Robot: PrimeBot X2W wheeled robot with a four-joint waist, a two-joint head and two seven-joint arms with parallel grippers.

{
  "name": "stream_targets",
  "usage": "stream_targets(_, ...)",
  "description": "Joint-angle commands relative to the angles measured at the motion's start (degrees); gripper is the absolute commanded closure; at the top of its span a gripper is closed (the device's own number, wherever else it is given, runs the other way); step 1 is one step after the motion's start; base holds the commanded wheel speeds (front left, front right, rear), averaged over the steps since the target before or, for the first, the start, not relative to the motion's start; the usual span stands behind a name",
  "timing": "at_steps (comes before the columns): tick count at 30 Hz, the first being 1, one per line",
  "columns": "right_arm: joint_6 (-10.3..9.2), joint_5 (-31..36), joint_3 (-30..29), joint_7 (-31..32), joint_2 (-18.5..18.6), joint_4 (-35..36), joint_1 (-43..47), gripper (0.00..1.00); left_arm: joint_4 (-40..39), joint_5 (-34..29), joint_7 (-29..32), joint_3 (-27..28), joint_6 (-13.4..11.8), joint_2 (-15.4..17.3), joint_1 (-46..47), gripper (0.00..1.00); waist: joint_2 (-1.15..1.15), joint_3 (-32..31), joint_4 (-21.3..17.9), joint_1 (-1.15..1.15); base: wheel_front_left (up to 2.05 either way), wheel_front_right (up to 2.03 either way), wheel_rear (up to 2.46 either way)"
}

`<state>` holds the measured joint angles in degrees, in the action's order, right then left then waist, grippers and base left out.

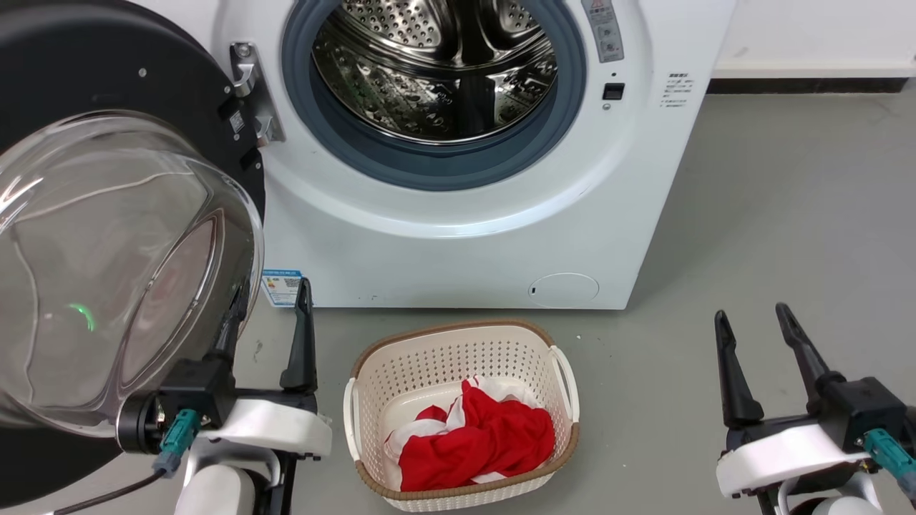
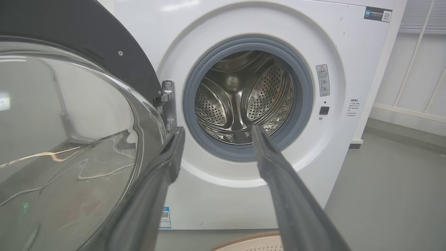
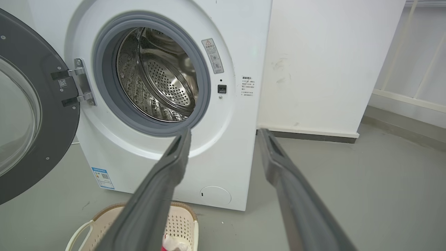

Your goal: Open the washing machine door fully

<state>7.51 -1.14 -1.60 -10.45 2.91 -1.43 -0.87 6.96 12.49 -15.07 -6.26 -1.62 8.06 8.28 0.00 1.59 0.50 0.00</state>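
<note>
The left hand [image 1: 270,304], released, has the washing machine door [image 1: 107,272] just beside one finger. Drifting sideways could scrape its glass or overstrain the hinge [image 1: 250,93]. The right hand [image 1: 750,315] is released too.

Washing machine door [image 1: 122,243] (black, glass bowl) hangs open, seemingly wide, from white washing machine [image 1: 465,250].

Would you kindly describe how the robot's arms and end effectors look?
Both look alike. The left end effector and right end effector each have two long, tapering dark fingers on a black block, above a rounded white wrist shell. A teal connector plugs in at each wrist; the left one trails a dark cable.
</note>
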Motion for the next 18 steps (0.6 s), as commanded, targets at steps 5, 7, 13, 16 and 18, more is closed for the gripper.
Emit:
stream_targets(5, -0.04, -1.1, 0.6, 0.3, -0.1, 0.2, 1.4, 0.0, 0.9, -2.1, -0.1, 0.8, 0.5, -0.9, -1.4, 0.0, 0.0, -0.6, -0.7, 0.0, 0.0, 0.0, 0.0)
stream_targets(7, -0.04, -1.5, 1.0, 0.3, -0.1, 0.2, 1.5, 0.0, 1.0, -3.1, -0.1, 1.1, 0.4, -1.2, -1.9, 0.0, 0.0, -0.7, -0.8, 0.0, 0.0, 0.0, 0.0)
stream_targets(13, -0.04, -2.1, 1.7, 0.2, -0.1, 0.0, 1.7, 0.0, 1.3, -4.6, -0.1, 2.1, 0.9, -2.1, -2.4, 0.0, 0.0, -0.8, -0.8, 0.0, 0.0, 0.0, 0.0)
stream_targets(16, -0.04, -2.3, 1.7, 0.2, -0.1, -0.1, 1.6, 0.0, 1.4, -5.1, -0.1, 2.5, 1.1, -2.3, -2.4, 0.0, 0.0, -0.6, -0.6, 0.0, 0.0, 0.0, 0.0)
stream_targets(18, -0.04, -2.3, 1.7, 0.2, -0.1, -0.2, 1.4, 0.0, 1.4, -5.4, -0.1, 2.7, 1.3, -2.5, -2.2, 0.0, 0.0, -0.6, -0.5, 0.0, 0.0, 0.0, 0.0)
